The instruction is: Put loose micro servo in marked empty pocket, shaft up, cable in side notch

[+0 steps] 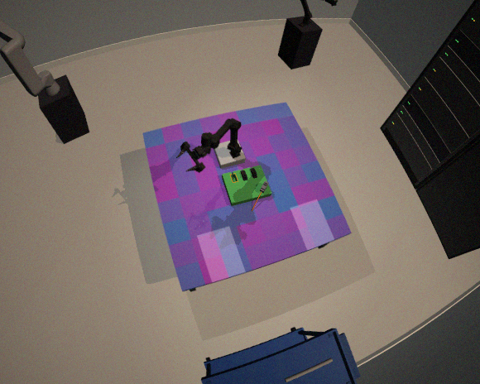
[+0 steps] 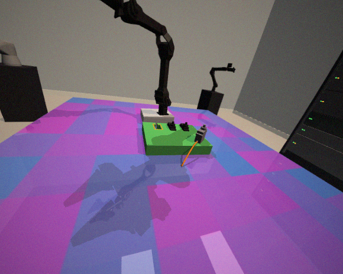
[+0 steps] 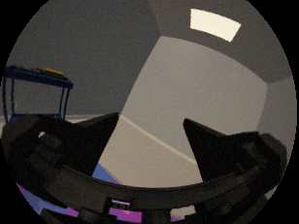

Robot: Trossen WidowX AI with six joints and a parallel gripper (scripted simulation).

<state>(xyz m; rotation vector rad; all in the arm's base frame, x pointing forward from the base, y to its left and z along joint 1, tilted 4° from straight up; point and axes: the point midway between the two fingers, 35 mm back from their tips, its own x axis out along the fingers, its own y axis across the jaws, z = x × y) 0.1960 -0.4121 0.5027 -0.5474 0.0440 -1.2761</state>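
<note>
The green deck (image 1: 242, 198) (image 2: 166, 150) lies on the checkered table in front of the arm's base. The loose micro servo (image 1: 263, 188) (image 2: 201, 133) stands on the deck's front right corner. Its orange cable (image 1: 255, 204) (image 2: 188, 155) trails off the deck's edge onto the table. The marked empty pocket (image 1: 233, 178) (image 2: 158, 126), outlined in yellow, is at the deck's back left. Two seated servos (image 1: 243, 175) (image 2: 171, 126) sit beside it. My gripper (image 1: 184, 163) (image 3: 150, 118) is open and empty. It hangs high, left of the deck and far from the servo. It is out of frame in the exterior view.
The arm stands on a white base plate (image 1: 228, 160) (image 2: 149, 116) right behind the deck. Black pedestals with other arms (image 1: 63, 109) (image 1: 300, 41) stand on the floor beyond the table. A dark server rack (image 1: 448, 124) is at the right, and a blue cart (image 1: 282, 362) at the front.
</note>
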